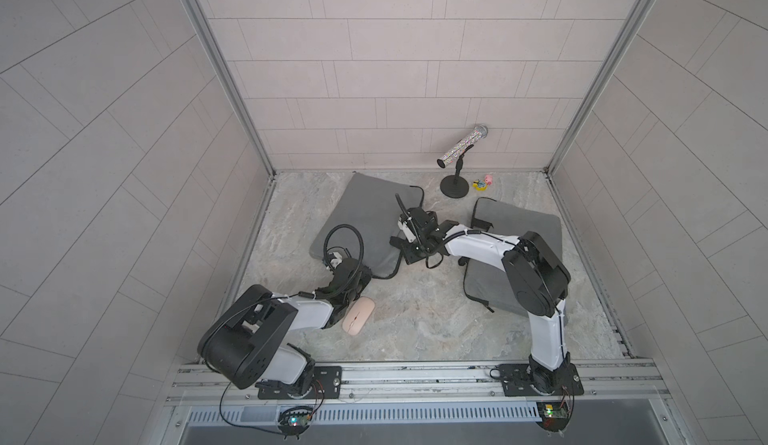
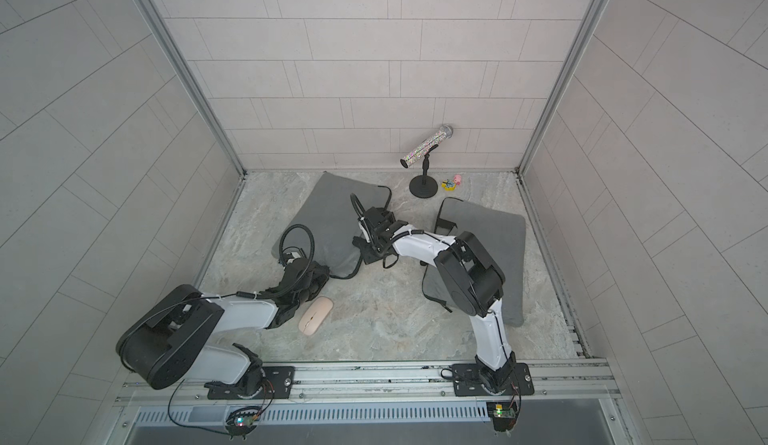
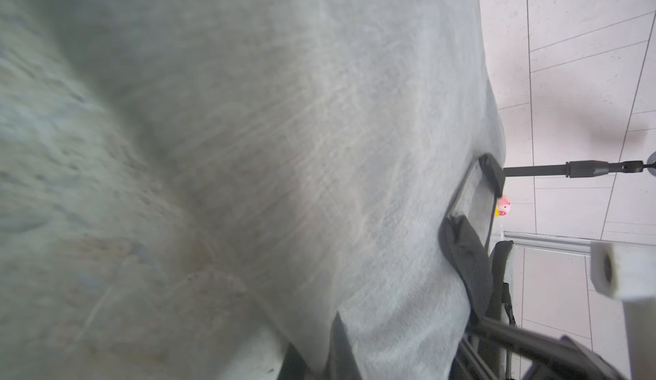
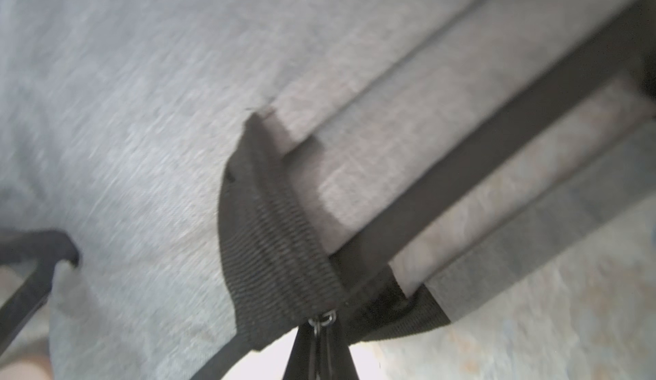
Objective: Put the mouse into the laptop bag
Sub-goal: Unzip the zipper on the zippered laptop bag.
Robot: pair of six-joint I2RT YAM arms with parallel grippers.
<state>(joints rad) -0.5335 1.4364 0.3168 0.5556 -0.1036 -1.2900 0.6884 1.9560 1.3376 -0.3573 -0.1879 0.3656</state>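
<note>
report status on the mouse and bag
Left gripper shut at laptop bag corner, right gripper shut on zipper pull. Mouse on table, unheld. Second bag under right arm.

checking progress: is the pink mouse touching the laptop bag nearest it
Apart: in both top views bare floor shows between the pink mouse and the laptop bag.

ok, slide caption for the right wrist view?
Right wrist view: right gripper closed on the zipper pull of the grey laptop bag, beside its black strap.
</note>
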